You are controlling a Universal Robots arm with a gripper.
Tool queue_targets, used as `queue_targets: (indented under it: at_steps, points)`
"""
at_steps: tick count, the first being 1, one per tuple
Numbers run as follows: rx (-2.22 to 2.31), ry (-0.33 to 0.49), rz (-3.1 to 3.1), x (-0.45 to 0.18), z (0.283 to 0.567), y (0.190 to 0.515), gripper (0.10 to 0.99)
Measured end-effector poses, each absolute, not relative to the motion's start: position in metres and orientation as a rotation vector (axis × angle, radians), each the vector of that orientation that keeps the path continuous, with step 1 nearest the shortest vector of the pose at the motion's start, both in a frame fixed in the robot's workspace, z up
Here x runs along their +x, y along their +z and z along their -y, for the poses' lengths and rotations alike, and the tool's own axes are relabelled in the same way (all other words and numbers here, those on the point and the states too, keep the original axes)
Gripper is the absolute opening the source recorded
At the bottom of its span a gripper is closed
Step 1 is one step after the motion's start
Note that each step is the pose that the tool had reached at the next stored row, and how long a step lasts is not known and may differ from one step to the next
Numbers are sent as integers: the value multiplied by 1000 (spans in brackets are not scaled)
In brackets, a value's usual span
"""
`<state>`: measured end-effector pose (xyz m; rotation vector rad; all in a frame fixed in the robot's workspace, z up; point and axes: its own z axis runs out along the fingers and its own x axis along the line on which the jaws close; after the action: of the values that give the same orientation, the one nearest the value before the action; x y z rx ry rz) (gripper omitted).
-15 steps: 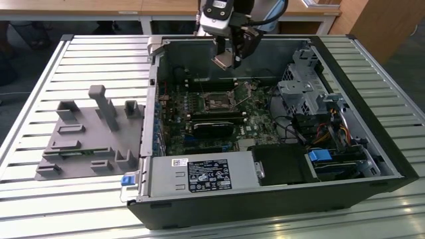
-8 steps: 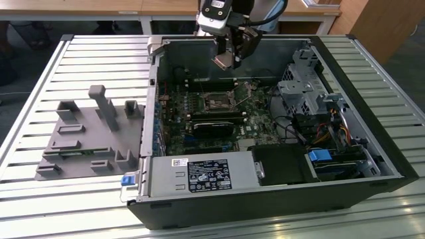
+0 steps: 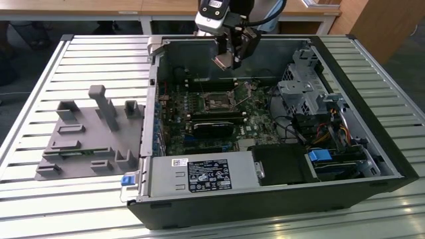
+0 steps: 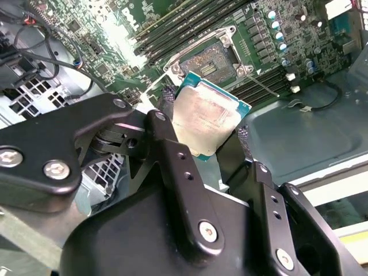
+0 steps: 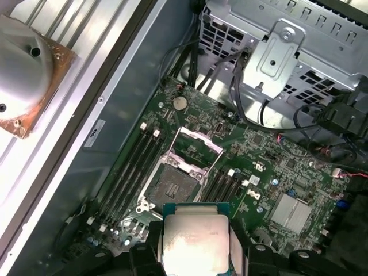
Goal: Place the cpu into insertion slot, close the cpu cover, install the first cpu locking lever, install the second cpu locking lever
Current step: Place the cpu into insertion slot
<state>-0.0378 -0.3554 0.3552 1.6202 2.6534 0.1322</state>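
My gripper [image 3: 229, 59] hangs above the open computer case and is shut on the cpu [image 3: 223, 61], a thin square chip with a pale silvery top. In both wrist views the cpu [image 4: 208, 118] [image 5: 195, 241] is clamped edge to edge between the black fingers [image 4: 165, 123]. Below it on the green motherboard lies the insertion slot [image 3: 217, 102] [image 4: 209, 66] [image 5: 171, 187], with its dark pin field bare. The cpu cover [image 5: 198, 147] stands raised at one side of the slot. A thin locking lever [image 4: 265, 86] sticks out beside the socket.
Memory slots [image 5: 135, 167] flank the socket. A black memory module stands nearer the power supply [image 3: 202, 174]. A metal drive cage [image 3: 309, 89] fills the case at the exterior view's right. A grey parts fixture [image 3: 86, 139] sits on the slatted table.
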Motion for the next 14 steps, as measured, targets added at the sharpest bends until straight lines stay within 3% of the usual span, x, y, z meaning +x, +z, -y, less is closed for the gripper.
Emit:
queue_targets:
  at_steps: [14]
  points:
    - [1887, 126, -2460, -38, 355, 352, 541]
